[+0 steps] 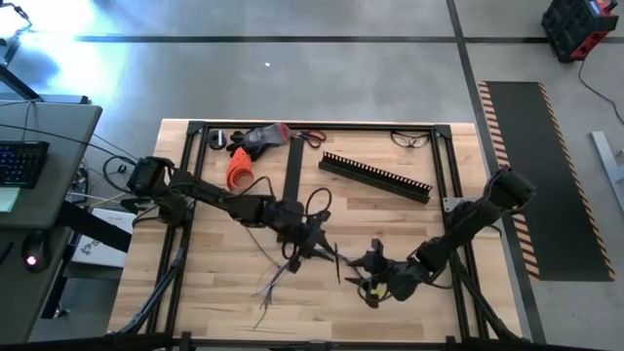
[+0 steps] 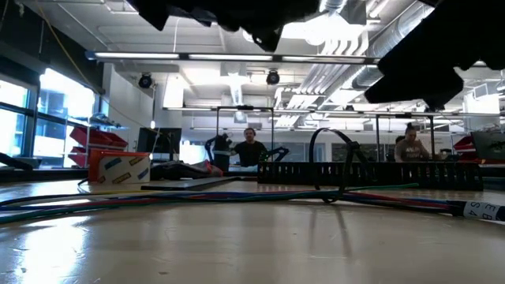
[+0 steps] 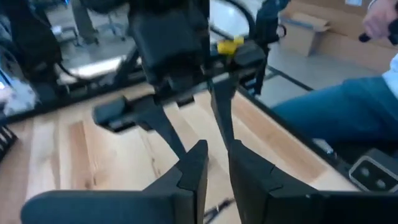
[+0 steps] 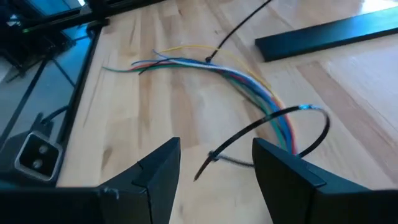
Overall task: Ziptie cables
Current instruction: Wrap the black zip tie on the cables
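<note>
Right wrist view | cables [image 4: 249,84] multicoloured, zip tie [image 4: 273,134] looped loosely | right fingers [image 4: 214,168] apart (empty); left fingers [image 3: 214,165] narrowly parted

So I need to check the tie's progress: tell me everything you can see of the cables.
The cables are a loose bunch of thin, flexible wires in blue, green, red, yellow and white, lying flat on the wooden table in a gentle curve. Their free ends splay apart at one side. A black zip tie loops around the bunch, still wide and slack. Neither gripper holds them in these views.

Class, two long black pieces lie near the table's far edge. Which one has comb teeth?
The slotted channel, lying slantwise toward the right; the flat strip beside it is smooth and plain.
</note>
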